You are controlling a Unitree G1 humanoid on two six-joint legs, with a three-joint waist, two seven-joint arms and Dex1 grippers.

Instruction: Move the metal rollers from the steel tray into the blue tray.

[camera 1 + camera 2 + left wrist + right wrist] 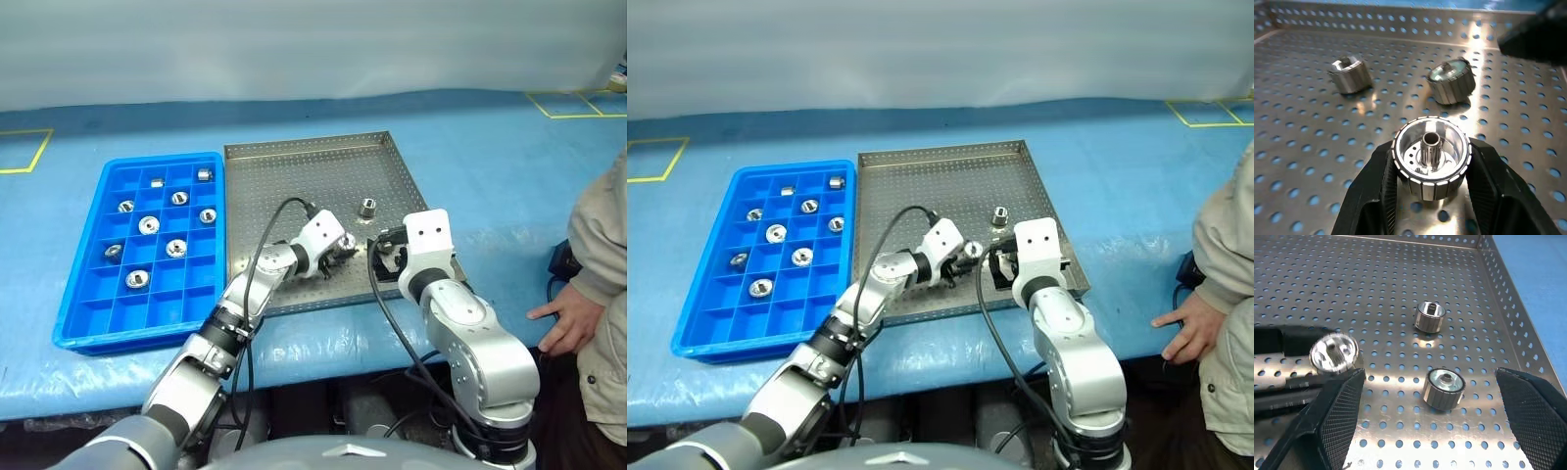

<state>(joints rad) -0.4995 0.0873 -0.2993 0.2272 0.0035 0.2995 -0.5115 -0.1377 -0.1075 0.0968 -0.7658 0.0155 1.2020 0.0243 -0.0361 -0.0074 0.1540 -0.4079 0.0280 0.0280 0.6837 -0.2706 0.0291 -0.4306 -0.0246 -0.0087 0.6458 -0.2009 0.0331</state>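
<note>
Left hand (1430,196) clamped on a roller (1431,162), sides pinched for the carry, low over the steel tray (284,176). Right hand (1430,416) fingers apart over another roller (1444,388), likely next. Blue tray (78,318) beside the steel tray holds nine.

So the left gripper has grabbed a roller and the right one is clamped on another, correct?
Not quite. The left gripper is shut on a roller, but the right gripper is open and empty; the right wrist view shows a roller lying loose between its fingers.
</note>
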